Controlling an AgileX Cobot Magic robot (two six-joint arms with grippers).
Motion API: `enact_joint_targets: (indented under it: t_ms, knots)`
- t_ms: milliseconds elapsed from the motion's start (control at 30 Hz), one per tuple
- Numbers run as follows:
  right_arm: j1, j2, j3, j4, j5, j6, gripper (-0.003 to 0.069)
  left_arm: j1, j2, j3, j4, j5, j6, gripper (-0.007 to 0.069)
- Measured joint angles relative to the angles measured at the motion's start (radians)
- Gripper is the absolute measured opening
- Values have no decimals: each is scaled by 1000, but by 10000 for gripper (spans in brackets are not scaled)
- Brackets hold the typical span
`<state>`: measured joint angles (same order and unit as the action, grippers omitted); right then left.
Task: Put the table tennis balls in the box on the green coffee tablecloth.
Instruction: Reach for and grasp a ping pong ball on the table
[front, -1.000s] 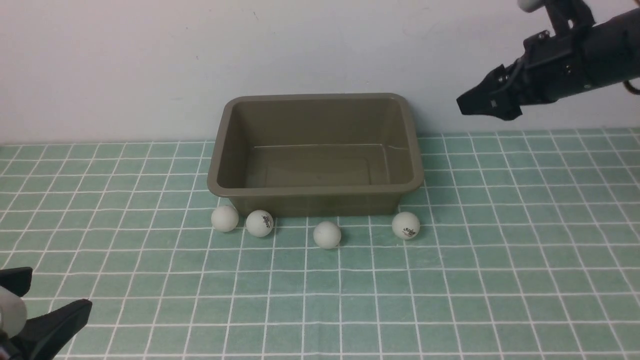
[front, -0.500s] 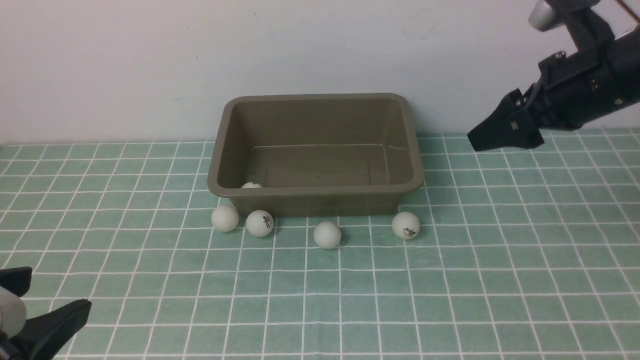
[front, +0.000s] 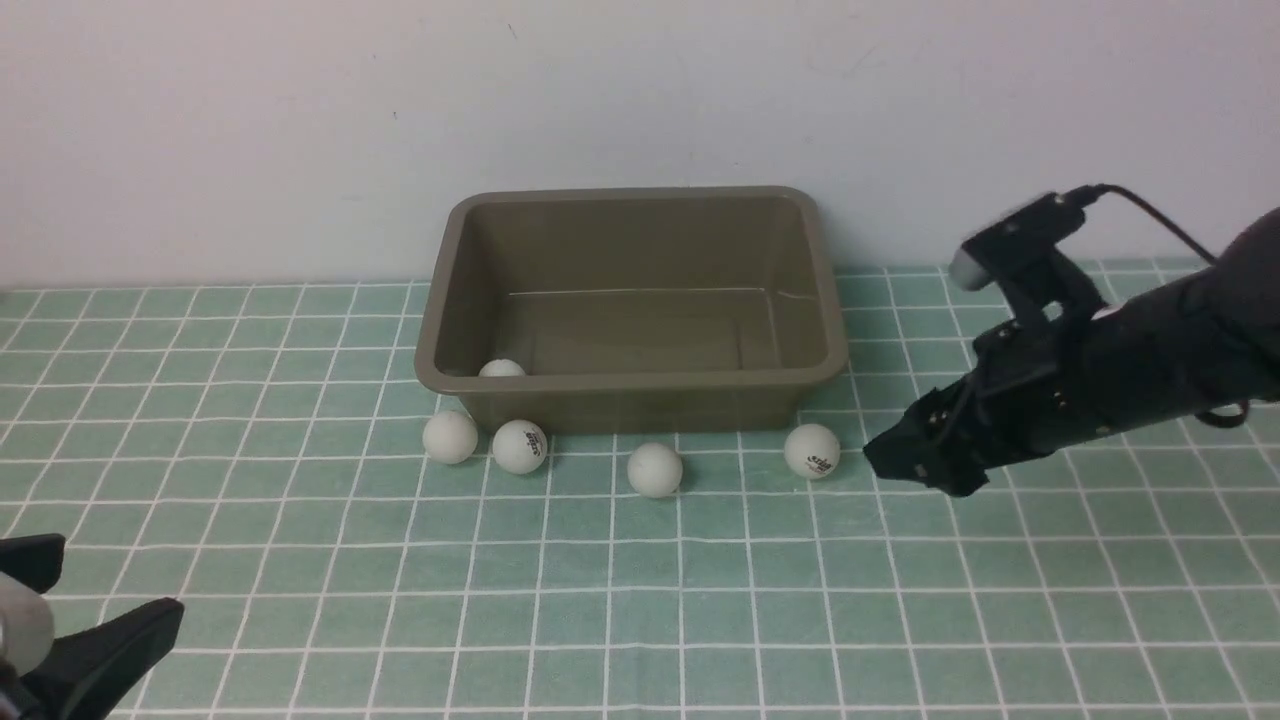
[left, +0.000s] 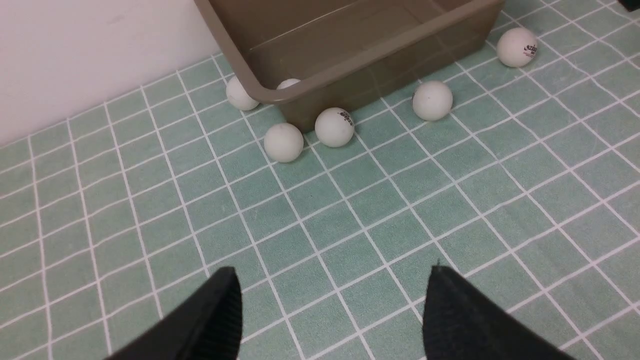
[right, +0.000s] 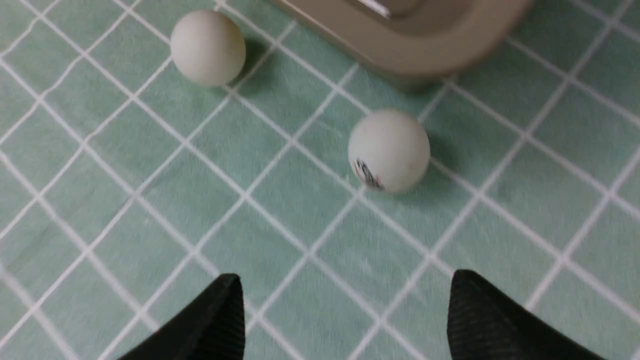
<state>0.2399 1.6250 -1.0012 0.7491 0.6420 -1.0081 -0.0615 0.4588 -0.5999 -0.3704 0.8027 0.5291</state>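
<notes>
Your right arm (front: 1100, 385) has dropped from high up to just right of the rightmost ball (front: 811, 451), jaws open and empty; one ball (front: 501, 369) now lies in the near-left corner of the box (front: 640, 383); left jaws open too.

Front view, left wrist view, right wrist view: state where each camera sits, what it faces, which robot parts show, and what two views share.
Front view: between the arms, facing forward over the tablecloth to the box; left pincer low left, right pincer at right.
Left wrist view: on the left wrist, facing the box's corner; open fingers show.
Right wrist view: on the right wrist, low over the tablecloth, facing the logo ball; open fingers show.
Shared: both wrist views show that ball.
</notes>
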Motion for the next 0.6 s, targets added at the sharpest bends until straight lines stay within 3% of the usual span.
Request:
enact_joint_targets:
  t_ms: [233, 600]
  knots:
    - [118, 67, 3, 17, -198, -6, 491, 0, 0, 0, 0, 1, 0, 438]
    - [132, 181, 3, 73, -305, -10, 497, 0, 0, 0, 0, 2, 0, 438]
